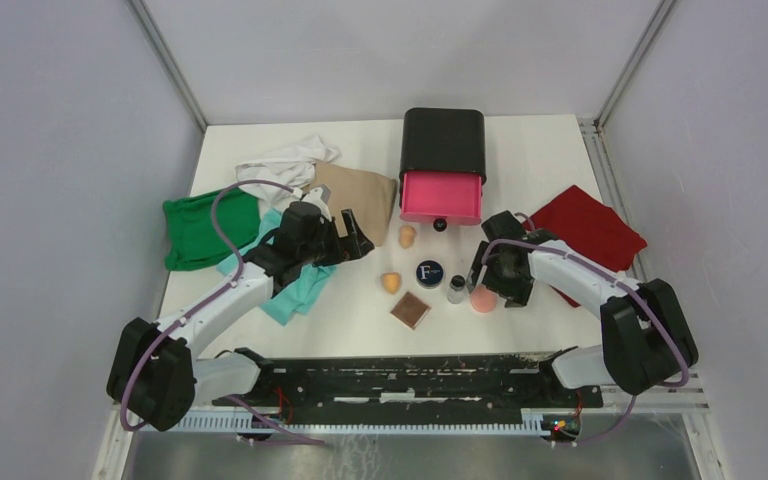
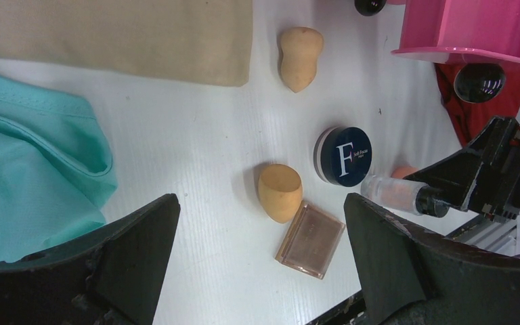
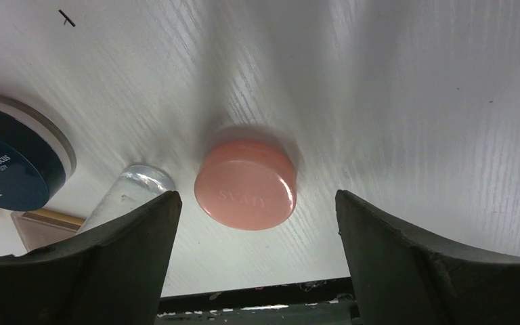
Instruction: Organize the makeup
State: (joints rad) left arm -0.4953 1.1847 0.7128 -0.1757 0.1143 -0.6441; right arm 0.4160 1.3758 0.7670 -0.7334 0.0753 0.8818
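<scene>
The makeup lies in the middle of the table. Two orange sponges [image 1: 407,236] [image 1: 392,282], a navy compact [image 1: 429,273], a brown compact [image 1: 411,311], a clear bottle [image 1: 456,289] and a pink pot [image 1: 483,299] sit close together. My right gripper [image 3: 257,203] hangs open just above the pot [image 3: 246,184], fingers wide on either side and not touching it; the bottle [image 3: 128,193] stands by its left finger. My left gripper [image 2: 261,223] is open and empty, above the table left of the lower sponge [image 2: 279,191] and brown compact [image 2: 310,238].
A black box [image 1: 443,140] with an open pink drawer [image 1: 441,196] stands at the back centre. Beige [image 1: 355,188], white [image 1: 285,160], green [image 1: 200,230] and teal [image 1: 300,290] cloths lie on the left, a red cloth [image 1: 590,230] on the right.
</scene>
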